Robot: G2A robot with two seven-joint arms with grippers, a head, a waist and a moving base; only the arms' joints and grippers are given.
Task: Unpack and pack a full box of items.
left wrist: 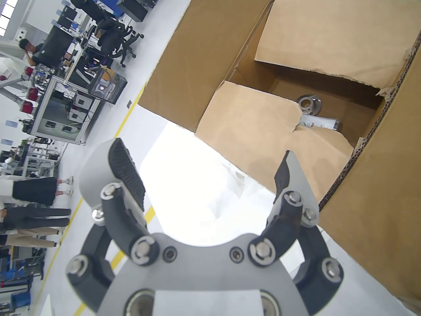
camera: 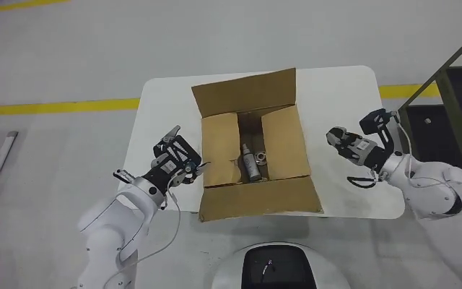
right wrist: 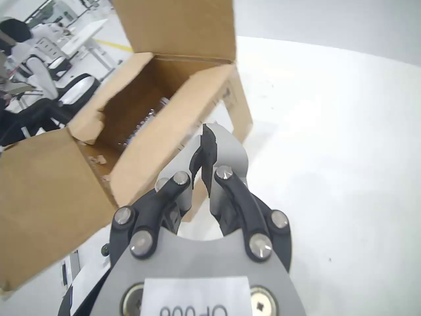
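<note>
Cardboard box [camera: 284, 144] sits mid-table on the white table [camera: 346, 94], top open. The far flap is laid back away from the robot and the near flap is folded out toward it. The two side flaps lean inward over the opening, with a gap between them. The flap edges look ragged and torn in the left wrist view.

Down in that gap on the box floor lies a small grey bottle [camera: 247, 160] on its side, with a metal ring [camera: 261, 157] just beside its far end. The left wrist view shows the same pair past the torn flap edge: ring [left wrist: 308, 103], bottle [left wrist: 320, 122], with the bottle partly hidden by the flap.

Left gripper [camera: 186, 152] is up at about the height of the box's top just outside the box's left wall, fingers spread wide and nothing between them. In its own view [left wrist: 202, 152] one finger [left wrist: 286, 179] overlaps the box's near corner — can't tell if it touches.

Right gripper [camera: 333, 136] is off the box's right side, over bare table and apart from the cardboard. Its fingers are pressed together and hold nothing — in its own view [right wrist: 206, 139] the pads meet, pointing toward the box's right wall.

A yellow floor line [camera: 65, 107] runs behind the table.
</note>
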